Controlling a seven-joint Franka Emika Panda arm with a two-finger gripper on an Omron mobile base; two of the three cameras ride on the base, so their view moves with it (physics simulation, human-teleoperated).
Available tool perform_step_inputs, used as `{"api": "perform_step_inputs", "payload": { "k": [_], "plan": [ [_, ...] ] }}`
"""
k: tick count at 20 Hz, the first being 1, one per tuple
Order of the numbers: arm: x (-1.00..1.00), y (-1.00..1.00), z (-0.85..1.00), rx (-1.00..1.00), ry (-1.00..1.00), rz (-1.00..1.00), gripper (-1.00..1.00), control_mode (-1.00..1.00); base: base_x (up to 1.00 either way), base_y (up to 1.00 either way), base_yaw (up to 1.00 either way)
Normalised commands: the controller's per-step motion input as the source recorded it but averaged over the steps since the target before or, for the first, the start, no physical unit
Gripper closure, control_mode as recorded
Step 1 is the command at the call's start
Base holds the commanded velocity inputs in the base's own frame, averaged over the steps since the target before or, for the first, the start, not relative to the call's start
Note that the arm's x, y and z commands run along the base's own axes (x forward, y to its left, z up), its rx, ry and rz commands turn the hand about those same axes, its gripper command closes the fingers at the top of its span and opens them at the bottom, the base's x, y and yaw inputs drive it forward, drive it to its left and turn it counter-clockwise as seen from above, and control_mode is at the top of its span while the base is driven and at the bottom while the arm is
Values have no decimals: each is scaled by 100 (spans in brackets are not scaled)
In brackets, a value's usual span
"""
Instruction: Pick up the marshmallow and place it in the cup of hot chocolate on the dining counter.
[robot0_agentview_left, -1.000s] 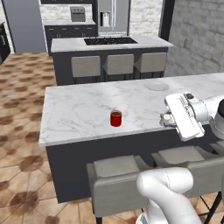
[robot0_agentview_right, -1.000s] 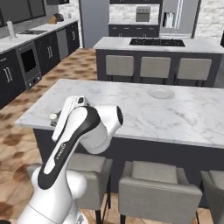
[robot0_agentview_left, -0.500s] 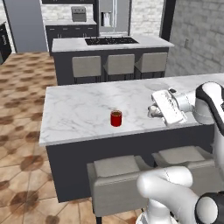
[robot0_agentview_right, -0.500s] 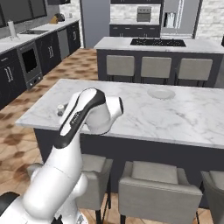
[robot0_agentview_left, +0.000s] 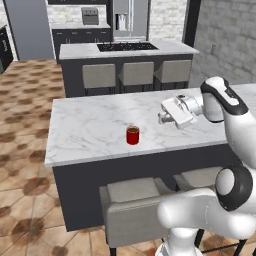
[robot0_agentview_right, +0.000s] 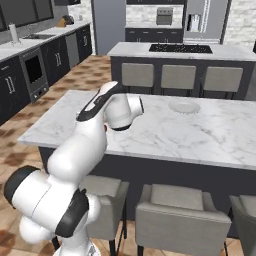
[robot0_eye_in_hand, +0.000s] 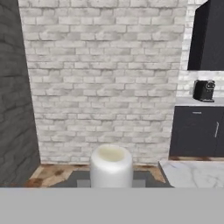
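Red cup of hot chocolate (robot0_agentview_left: 132, 135) stands left on the counter (robot0_agentview_left: 90, 125); rightward, the end effector (robot0_agentview_left: 163, 118) seems clamped on the marshmallow (robot0_eye_in_hand: 111, 166), hanging well apart. A loose grip or overshoot could drop it outside the cup.

One cup (robot0_agentview_left: 132, 135) stands on the dining counter (robot0_agentview_left: 90, 127). One marshmallow (robot0_eye_in_hand: 111, 166) is recorded in the hand view. One plate (robot0_agentview_right: 184, 107) lies on the same counter. Three stools (robot0_agentview_left: 136, 74) line the cooktop counter (robot0_agentview_left: 80, 50). One fridge (robot0_agentview_left: 129, 20) and one coffee machine (robot0_eye_in_hand: 204, 91) are noted.
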Motion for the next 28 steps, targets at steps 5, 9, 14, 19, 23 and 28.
{"api": "perform_step_inputs", "payload": {
  "k": [5, 9, 14, 19, 23, 28],
  "plan": [
    [53, 13, -28, -8, 10, 0, 100, -100, 0, 0, 0],
    [45, 5, -32, -4, 4, 0, 100, -100, 0, 0, 0],
    [38, 0, -21, -2, 2, 0, 100, -100, 0, 0, 0],
    [25, 8, -23, -3, 0, 0, 100, -100, 0, 0, 0],
    [9, 6, -21, -2, -3, 0, 100, -100, 0, 0, 0],
    [23, 9, -23, 0, 0, 0, 100, -100, 0, 0, 0]
  ]
}}
